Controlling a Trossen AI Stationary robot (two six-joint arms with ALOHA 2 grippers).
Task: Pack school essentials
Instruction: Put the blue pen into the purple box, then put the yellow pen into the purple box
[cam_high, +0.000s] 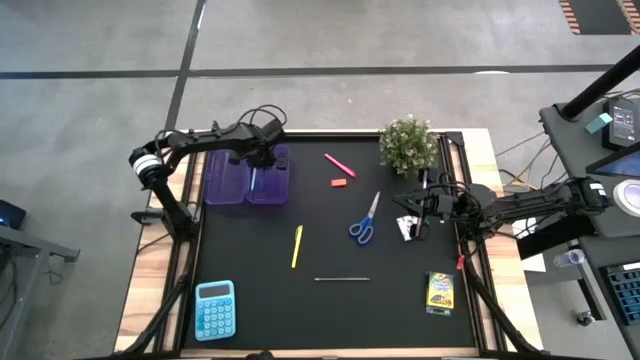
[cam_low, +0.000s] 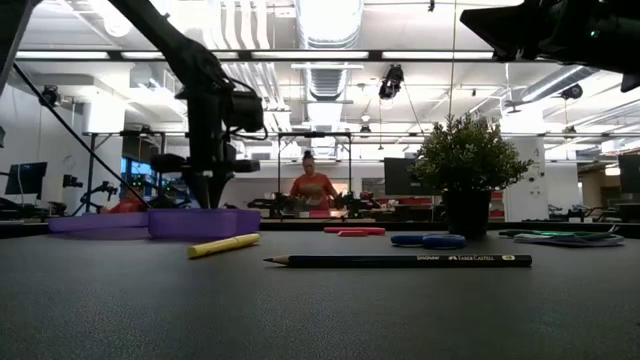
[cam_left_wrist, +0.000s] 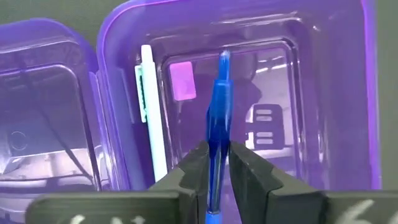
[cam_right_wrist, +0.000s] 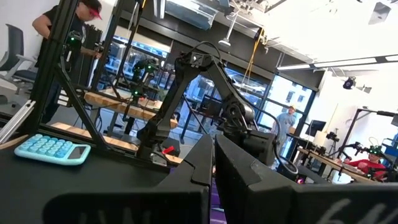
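My left pincer hangs over the purple case at the table's far left, above the case's right compartment. The blue pen stands between its two fingers, which lie along the pen's sides; whether they press it or have just slackened, I cannot tell. The pen's tip points down into that compartment. A white-green pen lies inside the same compartment, along its dividing wall. The other compartment holds nothing I can make out.

My right pincer waits at the table's right edge, near the plant, fingers pressed together, gripping nothing.

On the table:
- pink pen and red eraser, right of the case, near each other
- scissors, mid-table, blue handles toward the near edge
- yellow pen, near centre
- pencil, lying crosswise, nearer the front
- crayon box, front right
- white packet, just beside my right pincer
- blue calculator, front left

A person stands in the room beyond, seen in the low view.
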